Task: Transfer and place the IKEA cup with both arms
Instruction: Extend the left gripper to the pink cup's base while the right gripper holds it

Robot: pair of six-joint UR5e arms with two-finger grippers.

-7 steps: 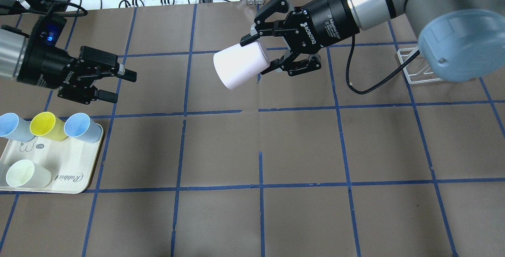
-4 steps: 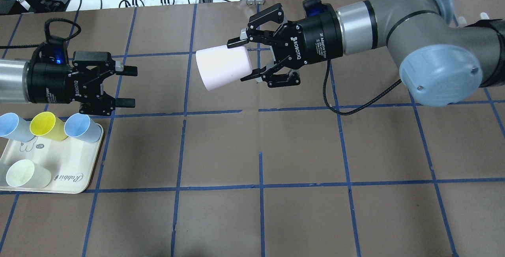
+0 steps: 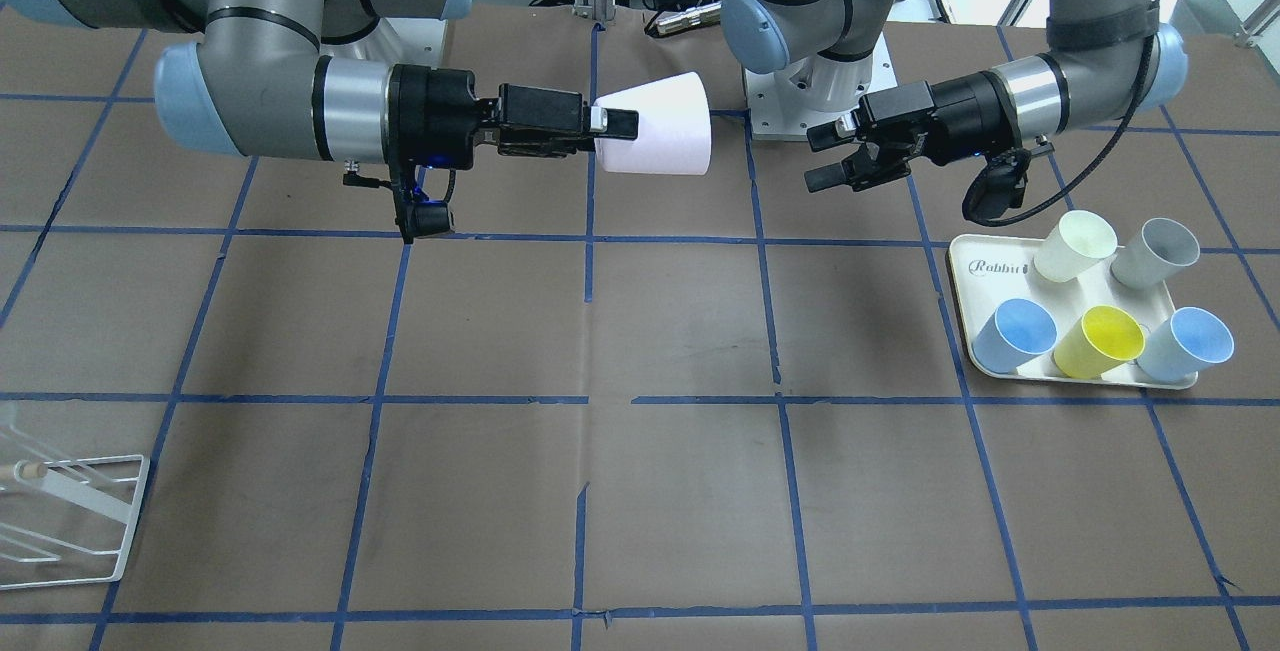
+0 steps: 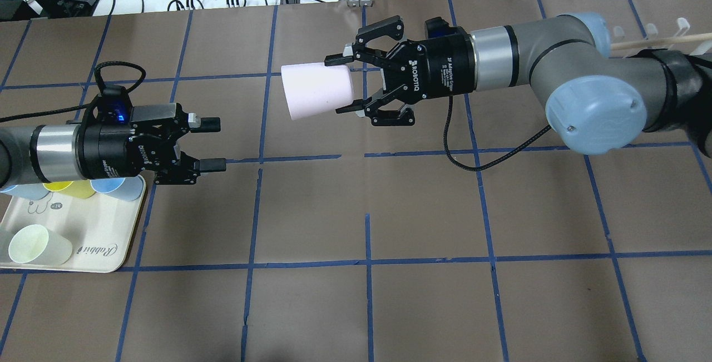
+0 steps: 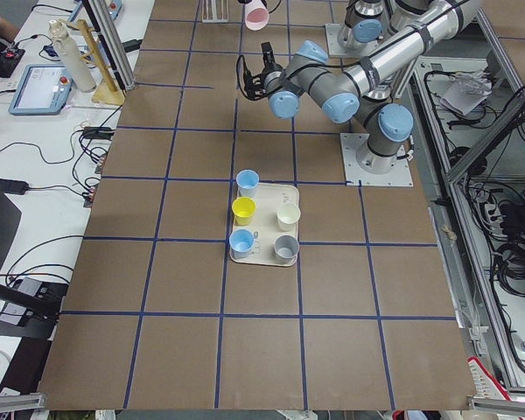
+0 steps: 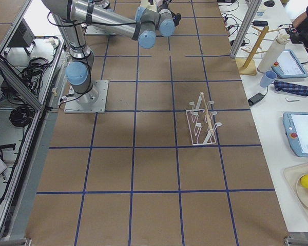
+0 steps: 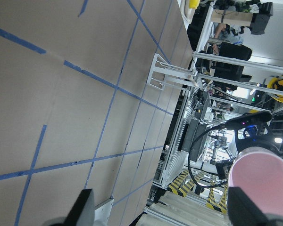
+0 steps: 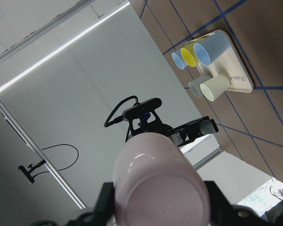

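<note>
The pale pink IKEA cup (image 4: 316, 90) is held on its side above the table, wide mouth toward the left arm. My right gripper (image 4: 339, 85) is shut on its narrow base end. It shows the same way in the front view, cup (image 3: 660, 126) and right gripper (image 3: 612, 126). My left gripper (image 4: 214, 145) is open and empty, pointed at the cup with a clear gap between them; it also shows in the front view (image 3: 822, 159). The left wrist view shows the cup (image 7: 259, 181) ahead. The right wrist view shows the cup (image 8: 155, 174) filling the jaws.
A cream tray (image 4: 105, 223) at the table's left holds light blue, yellow, cream and grey cups (image 3: 1100, 341); my left arm hangs over its far end. A white wire rack (image 3: 70, 511) stands at the table's right end. Cables lie beyond the far edge.
My left gripper has moved right, toward the cup, and now hangs over the tray's far cups. My right gripper has carried the cup a little left and levelled out.
</note>
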